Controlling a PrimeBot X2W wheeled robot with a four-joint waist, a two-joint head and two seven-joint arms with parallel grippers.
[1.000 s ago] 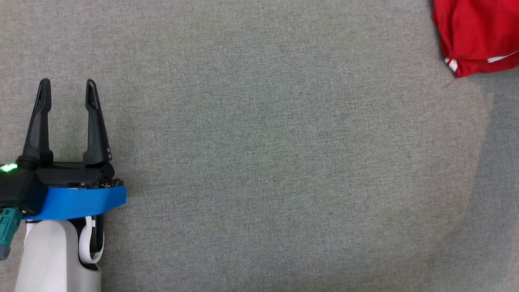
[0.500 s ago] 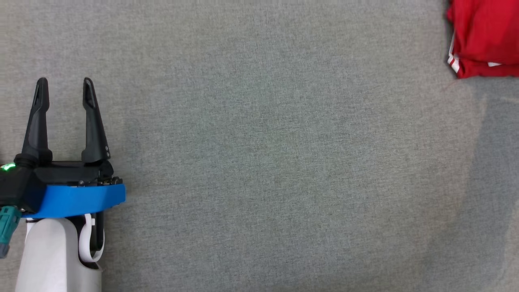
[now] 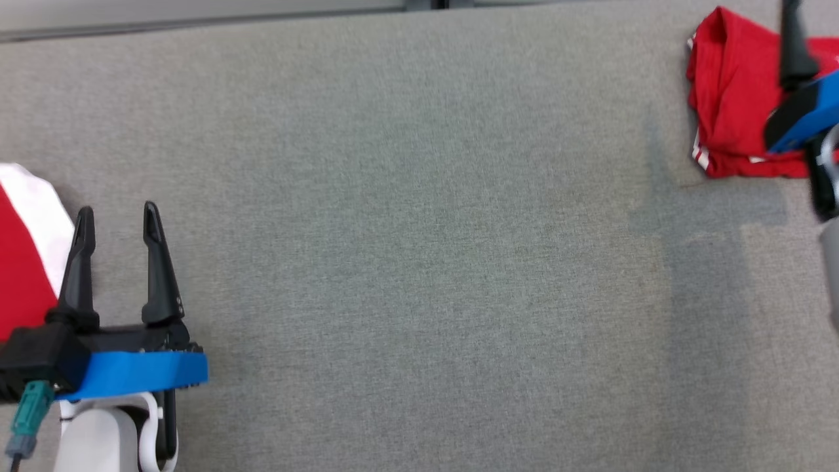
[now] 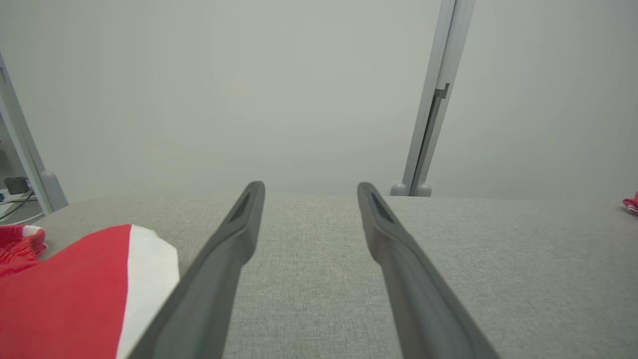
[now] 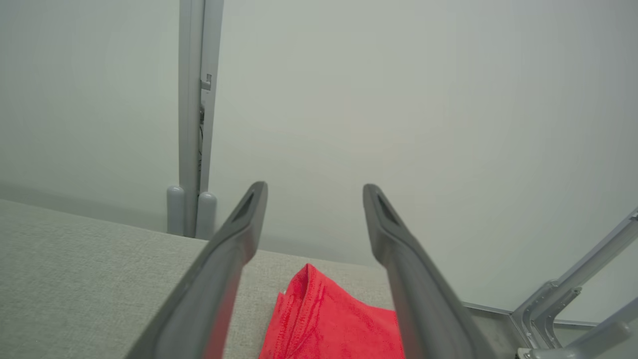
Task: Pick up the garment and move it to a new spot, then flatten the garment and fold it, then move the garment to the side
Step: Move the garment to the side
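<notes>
Folded red fabric garment [image 3: 727, 111] lies at the far right of the grey fabric-covered table [image 3: 419, 262], near its back edge. Right gripper [image 5: 314, 188] is poised over it, fingers spread apart with nothing between them. Left gripper [image 3: 118, 211] sits low at the left, fingers likewise spread and empty, just beside a flat red-and-white cloth [image 3: 26, 255] at the table's left edge.

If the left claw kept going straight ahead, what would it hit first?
Likely nothing nearby: the left gripper points over bare grey tabletop, the red-and-white cloth lying off to its left. Past the table's far edge stands a pale wall; how far is unclear.
</notes>
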